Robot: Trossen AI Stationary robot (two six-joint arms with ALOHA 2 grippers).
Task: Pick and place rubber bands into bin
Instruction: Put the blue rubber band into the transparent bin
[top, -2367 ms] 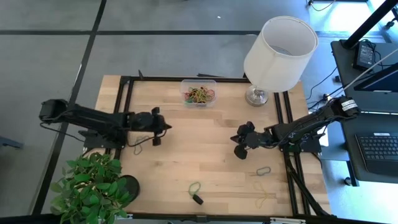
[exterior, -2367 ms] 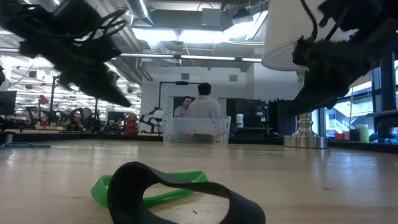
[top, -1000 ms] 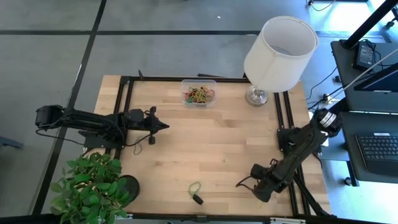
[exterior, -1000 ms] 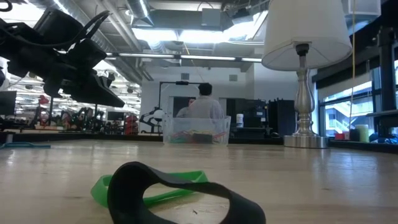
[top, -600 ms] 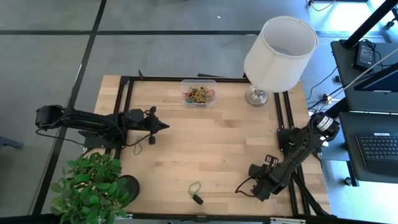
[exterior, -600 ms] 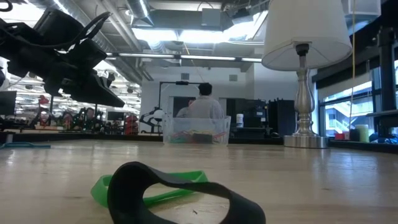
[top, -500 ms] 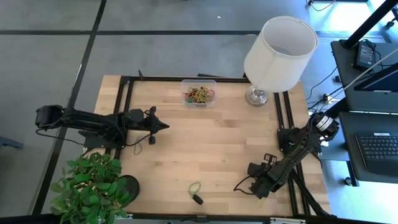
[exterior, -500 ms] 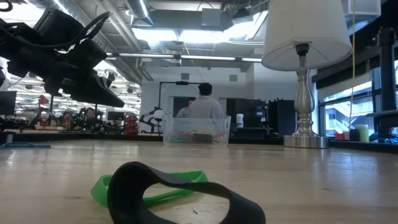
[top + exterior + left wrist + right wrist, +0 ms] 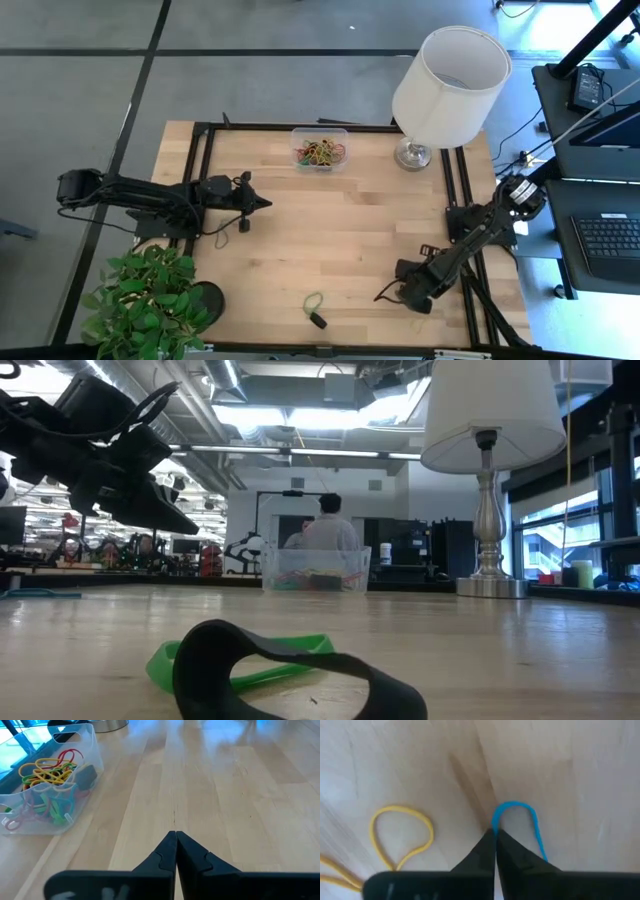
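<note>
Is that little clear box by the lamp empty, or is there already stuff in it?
Not empty. The bin holds a tangle of rubber bands in yellow, red and green; the high view shows the same colours inside.

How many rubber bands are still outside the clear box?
5: a green band and a black band together near the table's front edge, a yellow band beside the right tool, a blue band pinched in it, a grey-blue band by the left arm. Others may be hidden.
</note>
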